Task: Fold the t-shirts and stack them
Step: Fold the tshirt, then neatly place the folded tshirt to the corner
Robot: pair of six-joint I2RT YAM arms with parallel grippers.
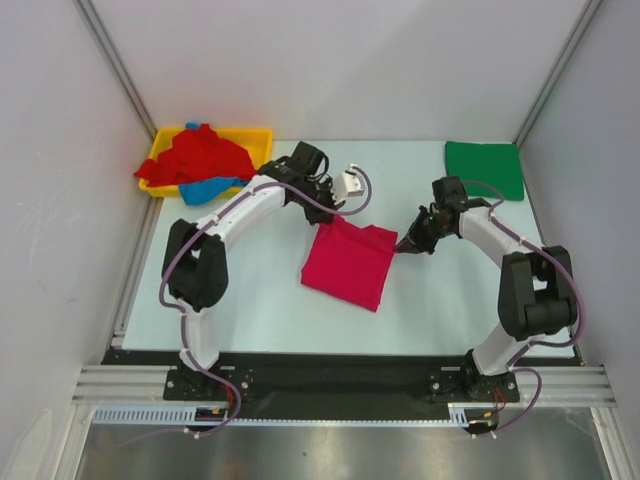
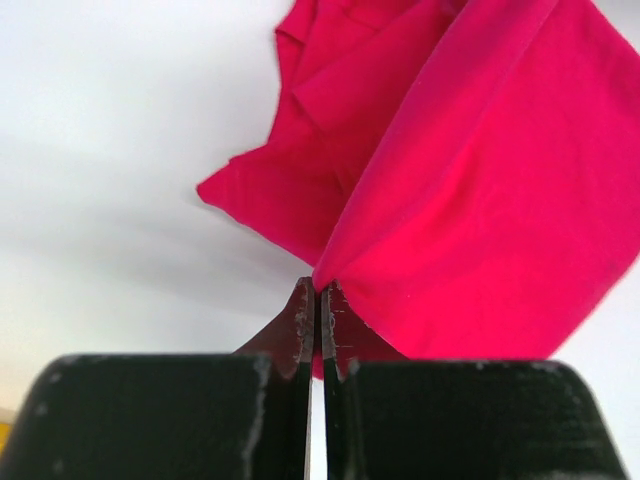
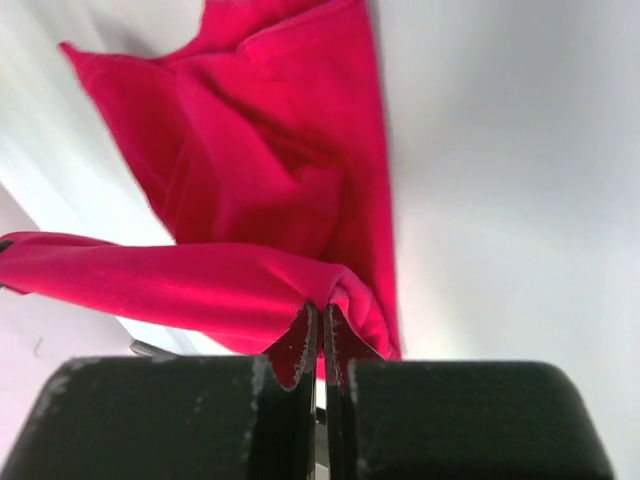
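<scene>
Both arms have hold of the magenta-pink t-shirt (image 1: 348, 262) in the middle of the worktop (image 1: 260, 300). The left end effector (image 1: 330, 220) is pinched tight on its far left corner and the right end effector (image 1: 402, 247) is pinched tight on its far right corner. The rest of the cloth trails toward the arms. A green t-shirt (image 1: 485, 168) lies flat at the far right, well apart. A red t-shirt (image 1: 200, 155) and a blue t-shirt (image 1: 205, 188) sit heaped in the yellow tray (image 1: 255, 137).

No readable text, labels, brand marks or numbers anywhere: nothing legible on the arms, the cloth, the tray or the table in any of the three views.
</scene>
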